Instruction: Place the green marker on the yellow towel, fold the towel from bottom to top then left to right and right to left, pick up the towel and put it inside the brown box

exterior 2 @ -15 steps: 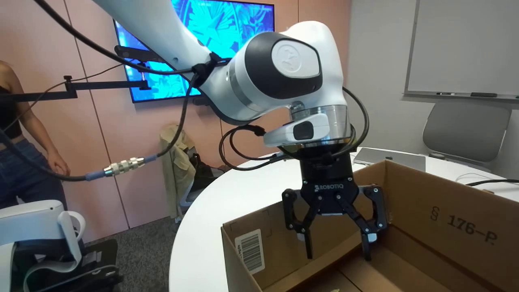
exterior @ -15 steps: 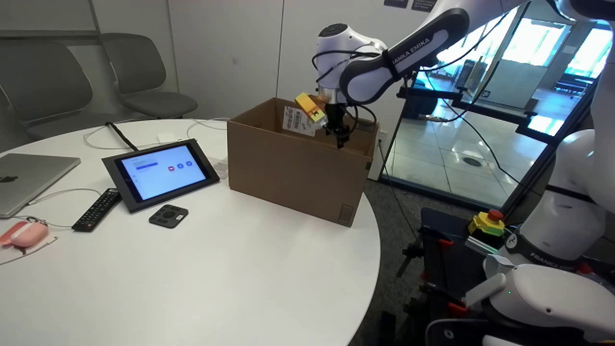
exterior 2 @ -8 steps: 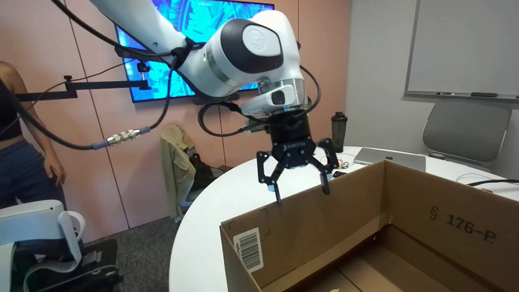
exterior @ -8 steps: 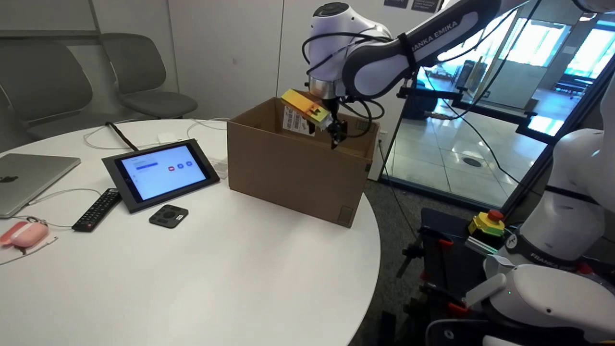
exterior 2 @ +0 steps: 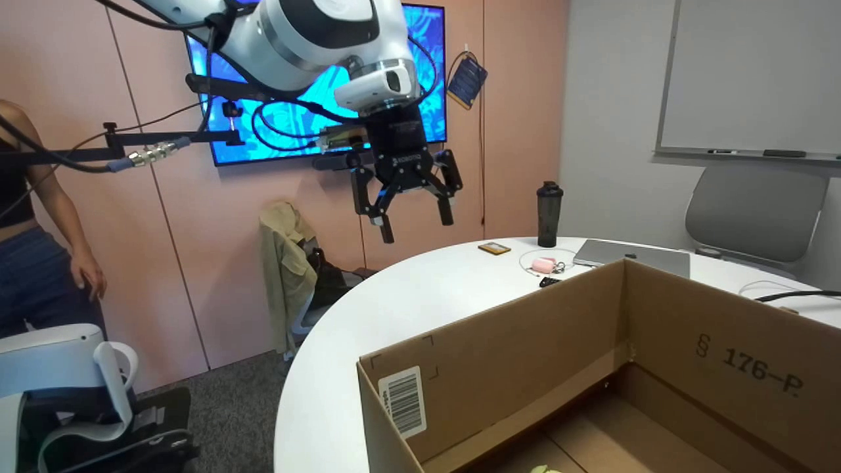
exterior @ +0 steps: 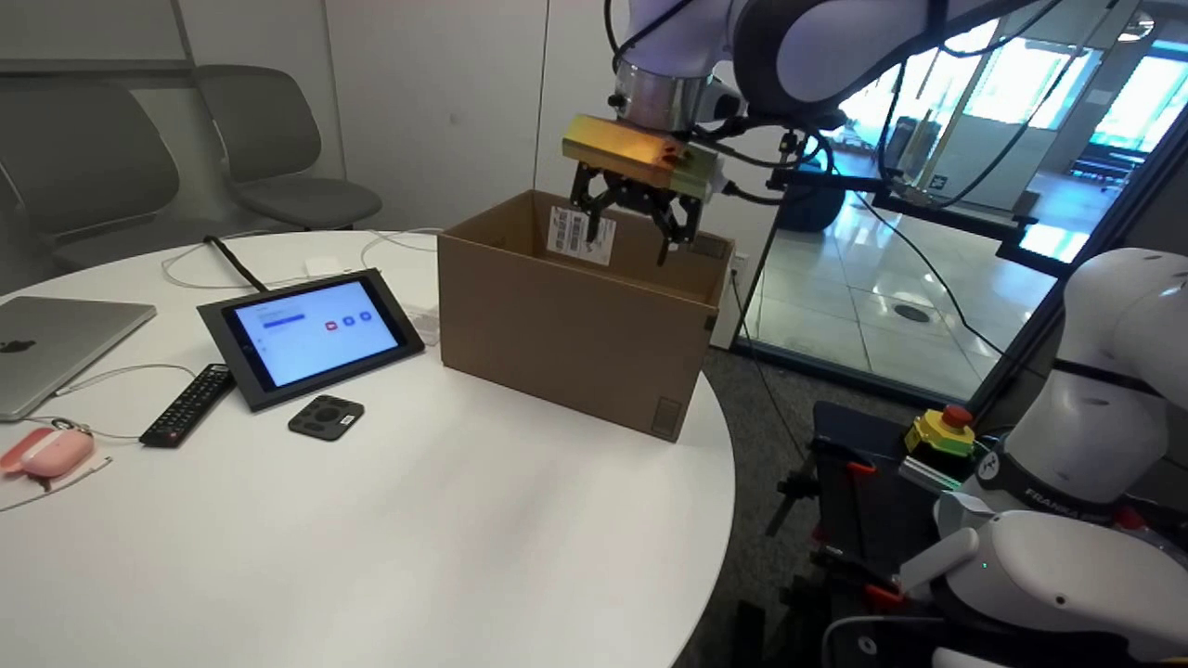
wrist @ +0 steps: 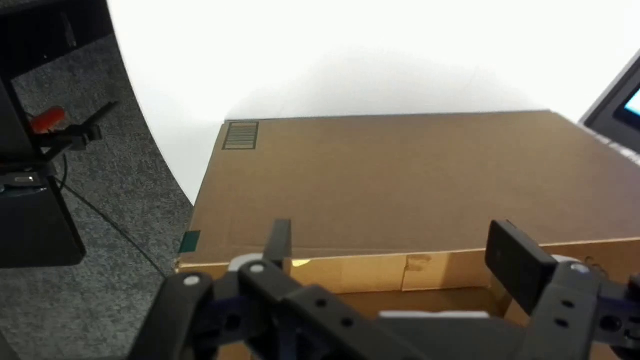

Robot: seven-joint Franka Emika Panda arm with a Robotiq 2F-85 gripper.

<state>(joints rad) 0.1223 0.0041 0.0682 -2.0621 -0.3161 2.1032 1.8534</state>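
The brown box (exterior: 575, 334) stands upright on the white table in both exterior views, its top uncovered. Only a small yellow-green scrap of the yellow towel (exterior 2: 544, 469) shows, on the box floor at the lower picture edge. The green marker is out of view or hidden. My gripper (exterior 2: 417, 223) hangs in the air above the level of the box rim, slightly tilted. Its fingers are spread wide with nothing between them, as the wrist view also shows. There, the gripper (wrist: 392, 250) overlooks one long outer wall of the box and part of its interior.
On the table (exterior: 418, 538) lie a black-framed tablet (exterior: 316, 334), a remote (exterior: 190, 405), a dark square controller (exterior: 326, 417), a laptop (exterior: 70, 343) and a pink earbud case (exterior: 58, 453). A dark bottle (exterior 2: 548, 213) stands far back. The table edge runs close to the box.
My open gripper has risen out of the box, moved away from over its interior and turned about its axis. The jaws opened slightly wider early on. The box stayed in place.
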